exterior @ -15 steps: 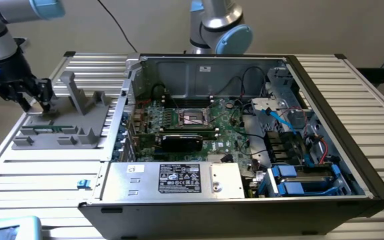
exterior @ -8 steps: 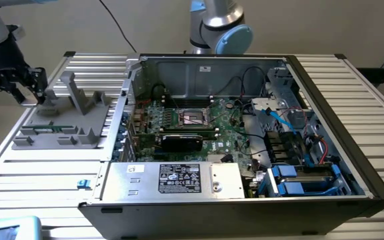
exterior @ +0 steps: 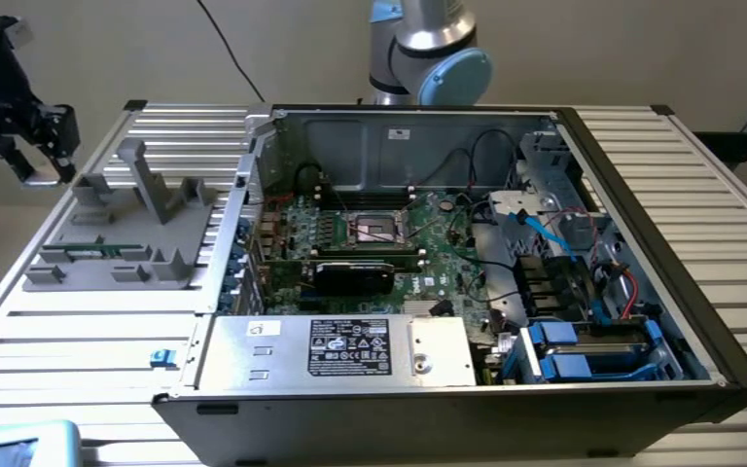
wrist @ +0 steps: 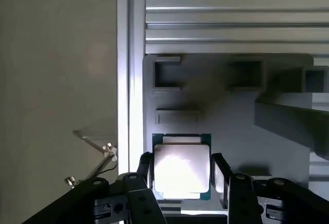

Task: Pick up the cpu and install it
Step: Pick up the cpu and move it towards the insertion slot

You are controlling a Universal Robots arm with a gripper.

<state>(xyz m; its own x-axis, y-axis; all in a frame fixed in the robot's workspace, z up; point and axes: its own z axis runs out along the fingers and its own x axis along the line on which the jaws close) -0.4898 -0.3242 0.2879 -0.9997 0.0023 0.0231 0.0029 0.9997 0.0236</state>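
Observation:
The cpu, a flat square chip with a shiny silver top and a thin green rim, sits between my gripper's two black fingers, which press on its opposite edges. It hangs above the grey fixture block, near the block's edge. In the exterior view my gripper is high at the far left, above the grey fixture and well away from the open computer case. The motherboard's cpu socket lies open in the middle of the case.
Inside the case, a black expansion card lies just in front of the socket. A silver power supply box with a black label sits nearer the front, with cables and blue drive bays on the exterior view's right. The ribbed metal table surrounds the case.

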